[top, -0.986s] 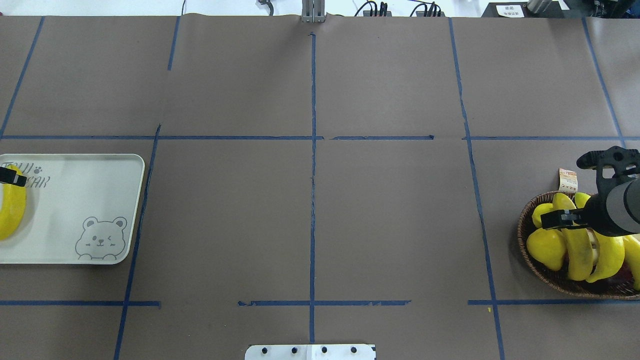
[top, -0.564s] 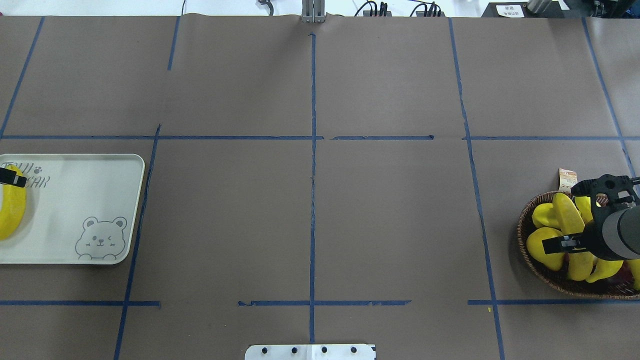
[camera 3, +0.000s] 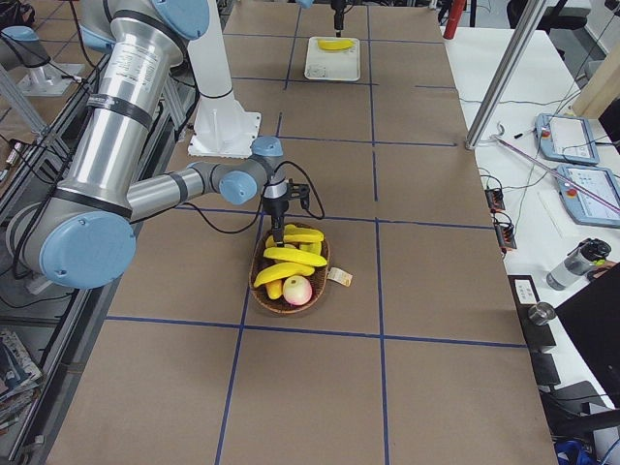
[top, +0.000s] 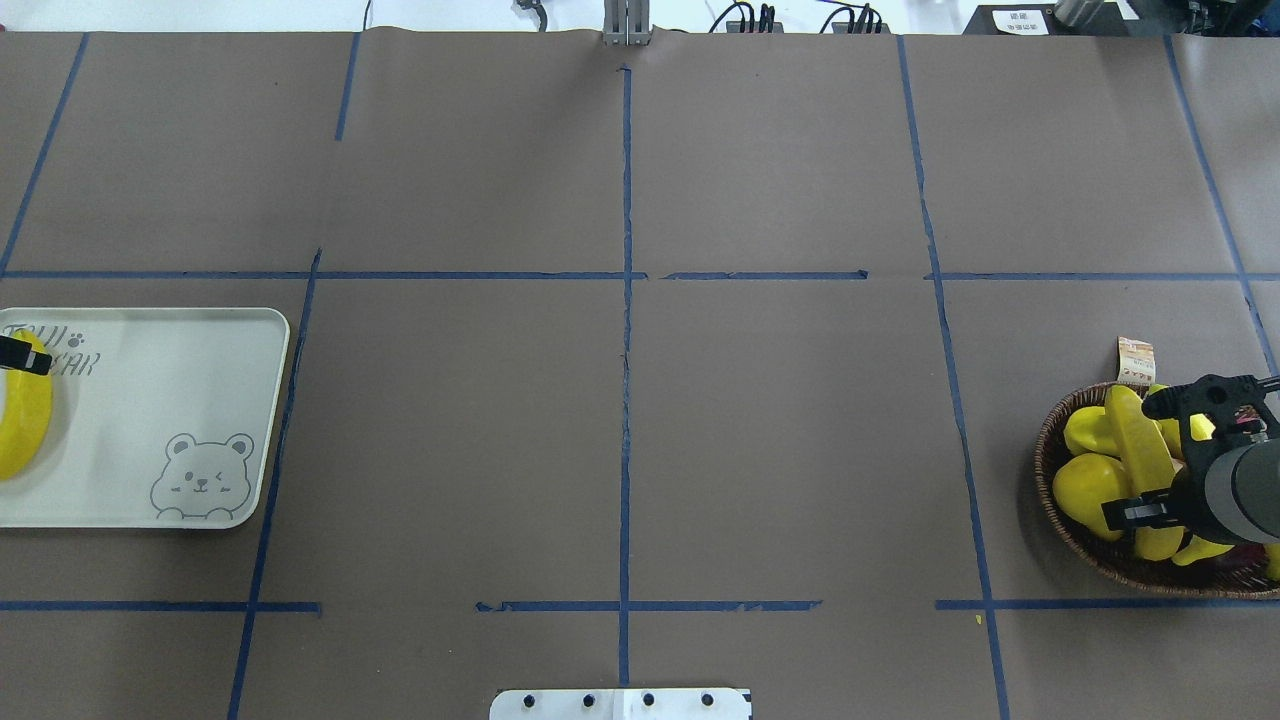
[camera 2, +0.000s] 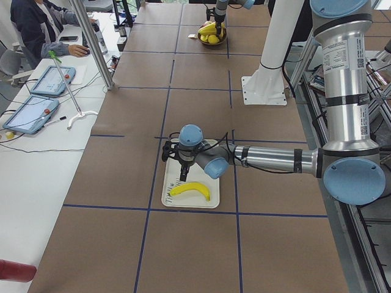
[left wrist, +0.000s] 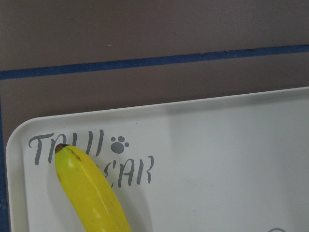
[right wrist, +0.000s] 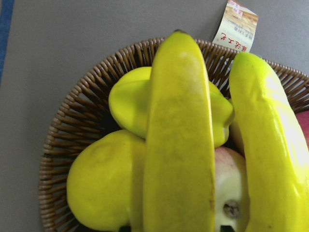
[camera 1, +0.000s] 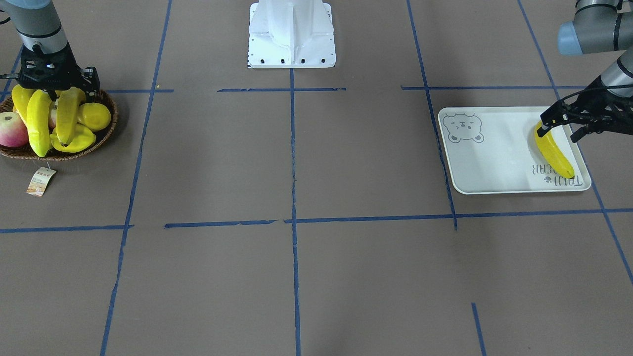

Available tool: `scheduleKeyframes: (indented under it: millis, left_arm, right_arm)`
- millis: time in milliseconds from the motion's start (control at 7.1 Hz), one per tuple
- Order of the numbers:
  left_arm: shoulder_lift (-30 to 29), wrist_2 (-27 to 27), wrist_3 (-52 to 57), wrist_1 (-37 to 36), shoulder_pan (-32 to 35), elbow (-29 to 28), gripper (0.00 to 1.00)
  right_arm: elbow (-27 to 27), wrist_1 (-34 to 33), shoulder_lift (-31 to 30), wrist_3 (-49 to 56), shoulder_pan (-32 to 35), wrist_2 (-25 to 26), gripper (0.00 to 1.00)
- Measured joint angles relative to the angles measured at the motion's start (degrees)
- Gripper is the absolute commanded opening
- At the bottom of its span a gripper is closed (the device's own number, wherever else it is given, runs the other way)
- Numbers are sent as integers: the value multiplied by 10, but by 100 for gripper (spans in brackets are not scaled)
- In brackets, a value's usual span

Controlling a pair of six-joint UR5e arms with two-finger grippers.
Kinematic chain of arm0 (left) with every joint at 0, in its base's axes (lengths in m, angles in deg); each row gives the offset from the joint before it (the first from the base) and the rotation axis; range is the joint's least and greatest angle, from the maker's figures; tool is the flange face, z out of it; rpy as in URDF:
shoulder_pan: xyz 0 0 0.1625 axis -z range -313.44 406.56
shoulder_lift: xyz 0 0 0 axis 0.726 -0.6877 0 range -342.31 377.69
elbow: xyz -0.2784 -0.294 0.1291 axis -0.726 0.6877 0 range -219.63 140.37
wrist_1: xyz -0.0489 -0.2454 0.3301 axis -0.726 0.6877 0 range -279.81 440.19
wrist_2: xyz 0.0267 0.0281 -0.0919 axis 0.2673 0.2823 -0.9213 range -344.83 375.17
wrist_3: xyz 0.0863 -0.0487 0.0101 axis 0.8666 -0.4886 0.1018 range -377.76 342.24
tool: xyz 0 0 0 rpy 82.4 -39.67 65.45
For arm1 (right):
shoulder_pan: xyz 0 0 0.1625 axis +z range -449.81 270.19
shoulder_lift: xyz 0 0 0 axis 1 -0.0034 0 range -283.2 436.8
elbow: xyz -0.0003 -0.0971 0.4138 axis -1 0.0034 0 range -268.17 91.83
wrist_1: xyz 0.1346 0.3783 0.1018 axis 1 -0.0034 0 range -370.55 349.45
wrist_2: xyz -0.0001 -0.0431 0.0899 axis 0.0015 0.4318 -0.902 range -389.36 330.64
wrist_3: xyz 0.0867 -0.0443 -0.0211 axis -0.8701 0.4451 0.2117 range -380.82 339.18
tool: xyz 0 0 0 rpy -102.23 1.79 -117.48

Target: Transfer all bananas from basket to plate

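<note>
The wicker basket [top: 1046, 440] at the right table end holds three bananas among other fruit. My right gripper [top: 1135, 460] hangs open just over it, its fingers straddling the top banana [top: 1140, 455], which fills the right wrist view [right wrist: 178, 135] beside another banana [right wrist: 270, 145]. The pale bear plate [top: 170, 400] lies at the far left with one banana [camera 1: 554, 153] flat on it. My left gripper [camera 1: 559, 132] stands open just above that banana's near end, not holding it; the banana's tip [left wrist: 91, 193] lies over the plate's lettering.
In the basket also lie a ridged starfruit [right wrist: 130, 104], a lemon [right wrist: 101, 188] and an apple [camera 1: 12, 129]. A paper tag [top: 1135, 360] trails from the basket [camera 1: 106, 131]. Blue tape lines cross the brown table. A person sits at a side desk [camera 2: 43, 27].
My right gripper has shifted toward the table's near edge and come down closer over the basket, its open fingers now either side of the top banana. The left gripper and plate banana stayed put.
</note>
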Motion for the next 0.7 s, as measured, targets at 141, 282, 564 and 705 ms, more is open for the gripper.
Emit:
scheduleKeyframes:
  millis: [141, 282, 564, 705]
  left_arm:
    - [0, 0, 0, 0, 0, -1, 100]
    - [-1, 0, 0, 0, -1, -2, 100]
    - [-1, 0, 0, 0, -1, -3, 100]
    - [-2, 0, -1, 0, -1, -2, 100]
  right_arm:
    - [0, 0, 0, 0, 0, 0, 2]
    - [-1, -1, 0, 0, 0, 0, 0]
    - [-19, -9, -2, 1, 8, -8, 0]
    - [-45, -28, -2, 2, 25, -23, 2]
